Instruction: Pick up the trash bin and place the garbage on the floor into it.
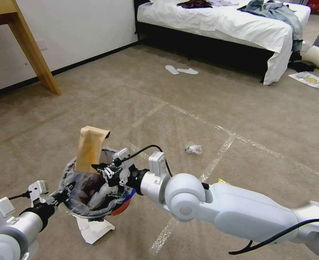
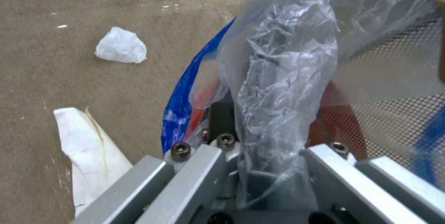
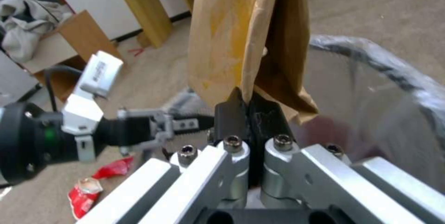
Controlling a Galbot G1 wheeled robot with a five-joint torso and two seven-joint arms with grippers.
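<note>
On the beige carpet, crossed by pale tape lines, the bin is held up just off the floor, a white paper scrap lying under it. The left gripper is clamped on the bin's near rim through the clear liner. Across the bin from it, the right gripper has its fingers pinched together on the lower edge of a brown paper bag, which is held up above the bin. A clear plastic wad lies on the carpet well beyond the bin, and a tiny yellow wrapper peeks out behind the right arm. In the left wrist view a white tissue wad sits on the carpet near the bin; in the right wrist view a red wrapper lies below the left gripper. Far beyond the bin stand a bed with white sheets, a pair of slippers before it, and a wooden table leg by the white wall.
</note>
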